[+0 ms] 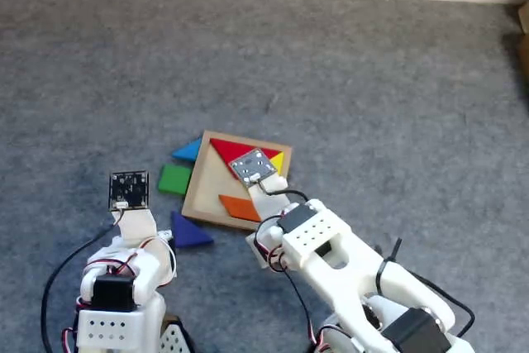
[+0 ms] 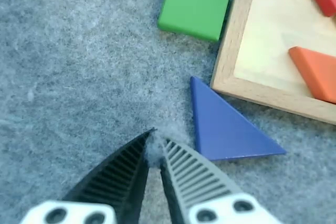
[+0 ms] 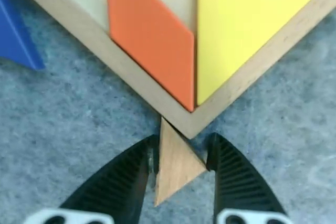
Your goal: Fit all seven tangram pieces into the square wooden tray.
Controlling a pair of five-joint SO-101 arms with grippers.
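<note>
The wooden tray [image 1: 208,186] lies on the carpet [image 1: 372,80] holding a red triangle [image 1: 235,151], yellow triangle [image 1: 278,159] and orange piece [image 1: 238,207]; a green square [image 1: 175,178] and blue triangle [image 1: 188,231] sit just outside. The right gripper [image 3: 182,140] clamps a bare wood triangle [image 3: 176,163] at the tray's corner; the left gripper [image 2: 159,136] is pinched closed, empty, beside the blue triangle

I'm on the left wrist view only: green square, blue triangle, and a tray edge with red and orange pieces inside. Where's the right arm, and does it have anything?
Observer: The right claw is at the tray corner nearest it, closed on a bare-wood triangle.
Operator: Anything else in the tray?
Observer: A yellow triangle lies next to the orange piece, the two meeting at that corner.
Operator: Any other loose pieces?
Observer: A light blue piece lies outside the tray, beyond the green square.
</note>
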